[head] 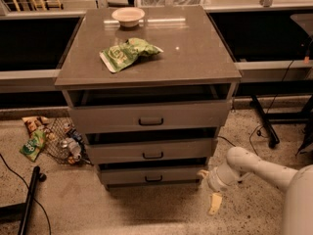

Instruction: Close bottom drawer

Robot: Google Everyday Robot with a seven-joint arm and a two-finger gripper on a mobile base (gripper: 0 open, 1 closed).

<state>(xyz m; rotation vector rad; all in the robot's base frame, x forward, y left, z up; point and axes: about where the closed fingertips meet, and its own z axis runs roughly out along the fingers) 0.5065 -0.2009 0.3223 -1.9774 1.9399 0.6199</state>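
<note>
The grey cabinet (146,58) has three drawers. The bottom drawer (151,175), short and wide with a small dark pull handle (153,178), is pulled out a little, with a dark gap above its front. The middle drawer (151,151) and the taller top drawer (149,116) also stand slightly open. My gripper (208,190) is low at the bottom drawer's right front corner, on the end of my white arm (259,168). One pale finger (214,203) hangs down toward the floor and another tip (202,173) is at the drawer's corner.
A green chip bag (128,53) and a white bowl (128,16) lie on the cabinet top. A wire basket with packets (63,141) sits on the floor at left. A black pole (27,199) lies at lower left. Cables and a black stand foot (266,126) are at right.
</note>
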